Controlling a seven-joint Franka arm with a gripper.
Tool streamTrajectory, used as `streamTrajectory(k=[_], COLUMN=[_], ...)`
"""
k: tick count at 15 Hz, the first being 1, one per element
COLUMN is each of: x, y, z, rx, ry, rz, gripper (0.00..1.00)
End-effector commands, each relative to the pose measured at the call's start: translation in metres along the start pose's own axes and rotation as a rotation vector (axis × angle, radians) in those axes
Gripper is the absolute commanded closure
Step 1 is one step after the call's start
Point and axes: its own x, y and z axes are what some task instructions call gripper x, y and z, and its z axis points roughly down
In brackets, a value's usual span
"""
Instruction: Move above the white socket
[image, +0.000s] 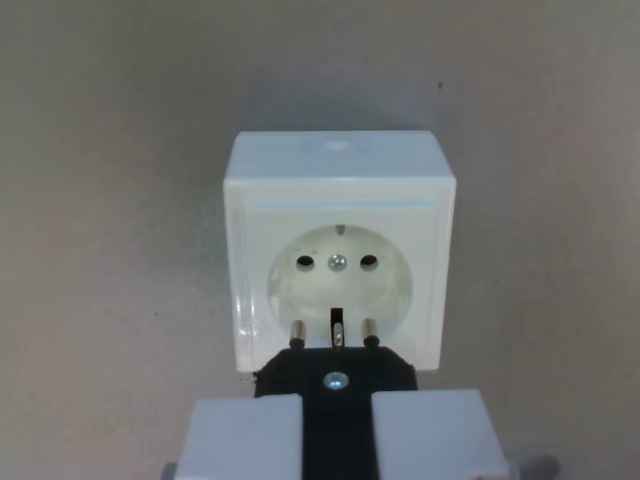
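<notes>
Grey desk (90, 200) fills the wrist view, bare on the left apart from faint marks. No desk edge or corner shows, so the socket can't be placed against them; it sits mid-frame, slightly above centre.

White socket (338, 262): square housing, round recess facing the camera, two pin holes level with each other, a centre screw (337, 263) between them, and an earth clip at the top of the recess and another at the bottom.

Below it, the end effector (338, 430) is clamped narrow on a black plug (336, 375); two pale fingers (240, 440) flank the plug body, with only a dark strip showing between them. Two metal pins (297, 331) stick out toward the socket, tips over the recess's lower rim, not in the holes. Whether they touch the rim: can't tell.

Risks, as judgement:
- The pins look low relative to the holes. Advancing now would likely hit the rim or lower earth clip and shove the socket, which shows no visible fixing to the desk.
- Pin spacing looks about matched to the holes, but a small sideways offset would jam one pin.
- The plug could twist in the grip on contact; only part of its body is visibly held.
- Depth is hard to read from one view, so overshoot toward the socket face is possible.

The right of the desk is bare, with a small dark speck (440, 86) near the top.
</notes>
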Motion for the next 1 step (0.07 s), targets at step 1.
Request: streamTrajectory(k=[1], x=[0.0074], y=[0.0051], z=[0.0087], rx=[-0.056], ry=[0.017], rz=[-0.021], gripper=[1.00])
